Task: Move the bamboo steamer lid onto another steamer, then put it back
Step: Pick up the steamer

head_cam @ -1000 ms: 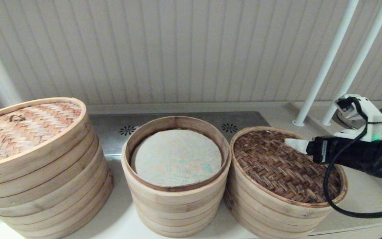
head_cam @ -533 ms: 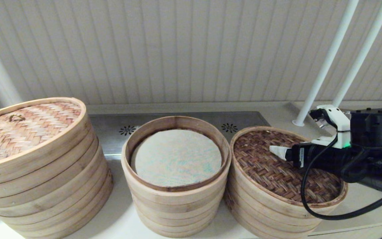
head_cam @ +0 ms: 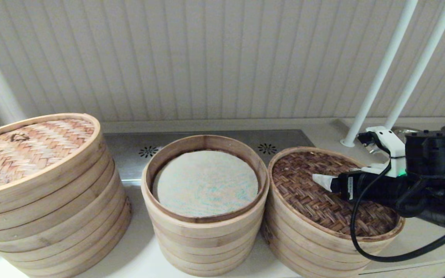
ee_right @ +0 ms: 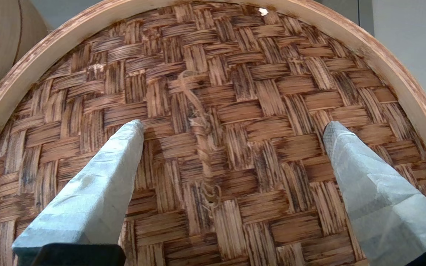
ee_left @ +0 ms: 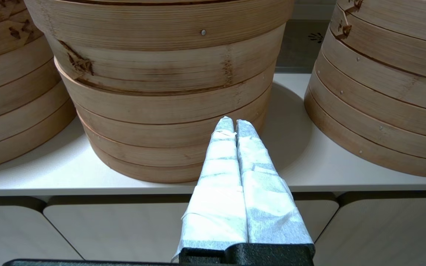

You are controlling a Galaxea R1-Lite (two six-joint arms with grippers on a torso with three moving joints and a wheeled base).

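The bamboo steamer lid (head_cam: pixel 325 193), dark brown herringbone weave in a pale rim, lies on the right-hand stack. My right gripper (head_cam: pixel 323 180) hovers just above it, reaching in from the right. In the right wrist view the gripper (ee_right: pixel 233 126) is open, its taped fingers spread wide over the weave (ee_right: pixel 272 92) on either side of a thin twisted cord (ee_right: pixel 202 129). Nothing is held. The middle steamer (head_cam: pixel 203 227) stands open, showing a grey-green liner (head_cam: pixel 206 183). My left gripper (ee_left: pixel 231 123) is shut and empty, low in front of the counter, facing the left stack.
A much wider stack with a light tan woven lid (head_cam: pixel 25 146) fills the left. Two white slanted poles (head_cam: pixel 381 73) rise behind the right stack. A metal vent plate (head_cam: pixel 137 148) lies at the back, below the panelled wall. The stacks stand close together near the counter's front edge (ee_left: pixel 87 186).
My right gripper has moved left, further in over the dark lid, and sits a little lower. The lid and the stacks have not moved.
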